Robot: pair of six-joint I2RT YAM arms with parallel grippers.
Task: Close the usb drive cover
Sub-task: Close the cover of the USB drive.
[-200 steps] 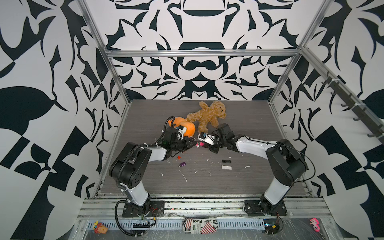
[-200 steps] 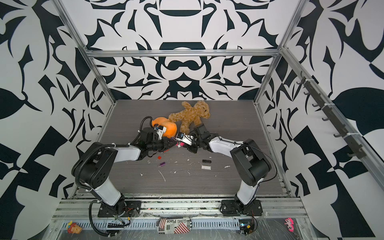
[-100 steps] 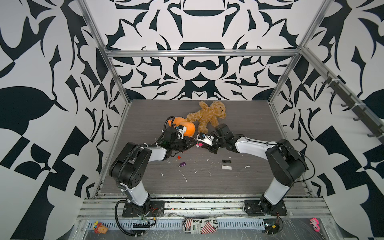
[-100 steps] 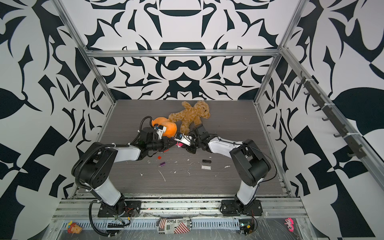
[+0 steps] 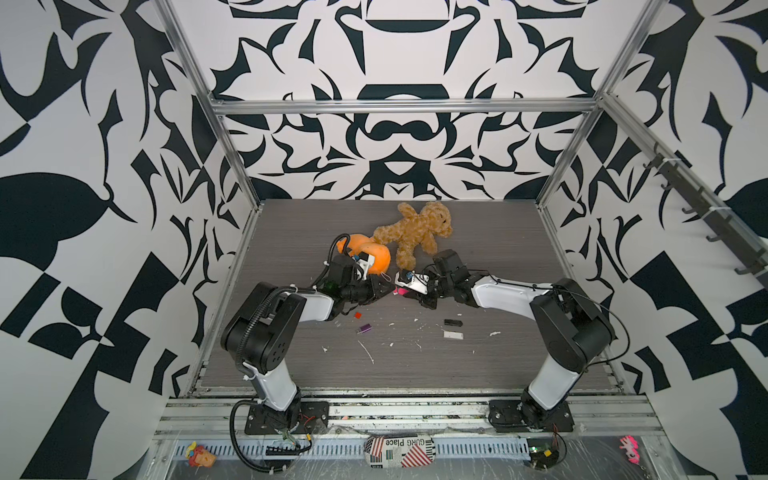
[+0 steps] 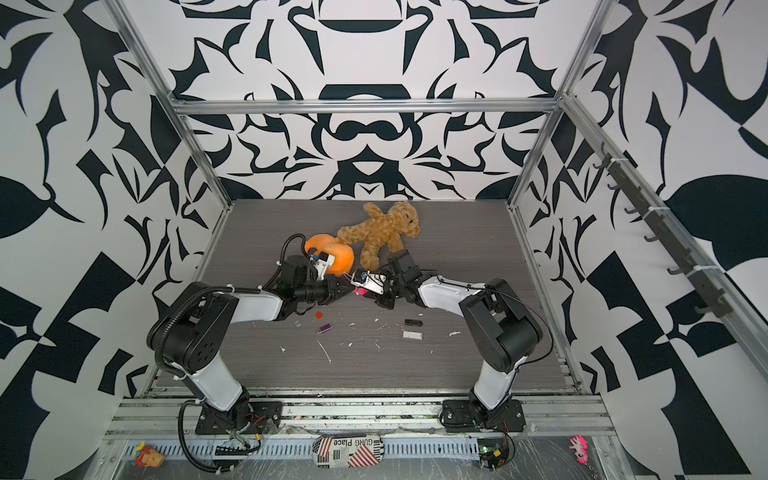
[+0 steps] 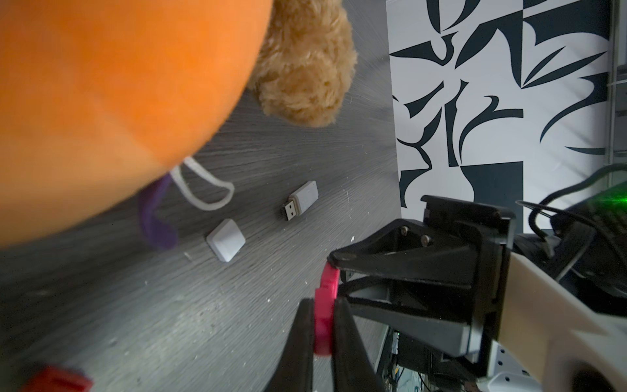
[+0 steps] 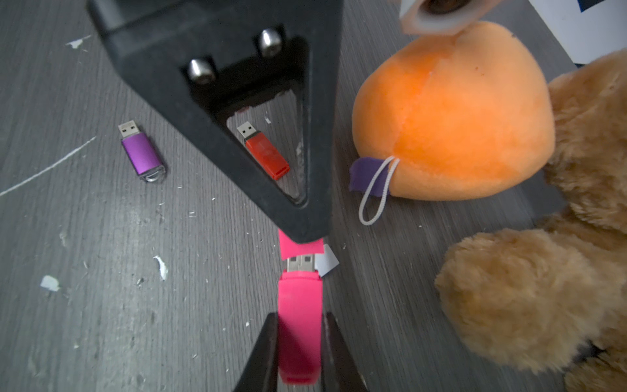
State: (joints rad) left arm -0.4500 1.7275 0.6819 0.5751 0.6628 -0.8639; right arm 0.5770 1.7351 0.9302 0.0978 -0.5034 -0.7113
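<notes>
1. Two pincers, right wrist view: the right pincer [image 8: 299, 319], lower centre, clamps the pink usb drive [image 8: 299, 302], plug [image 8: 300, 263] bare.
2. Above it, the left pincer [image 8: 301, 233] pinches the pink cover [image 8: 298, 247] at the plug's tip.
3. Upper right, an orange plush [image 8: 451, 112].

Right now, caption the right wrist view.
Right jaws grip a pink plastic USB drive; left jaws hold its pink cap at the metal plug.

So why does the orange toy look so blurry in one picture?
In the left wrist view the orange toy sits right by the lens, so it is out of focus; in the right wrist view it looks sharp, but the pink usb drive blurs at its near end.
</notes>
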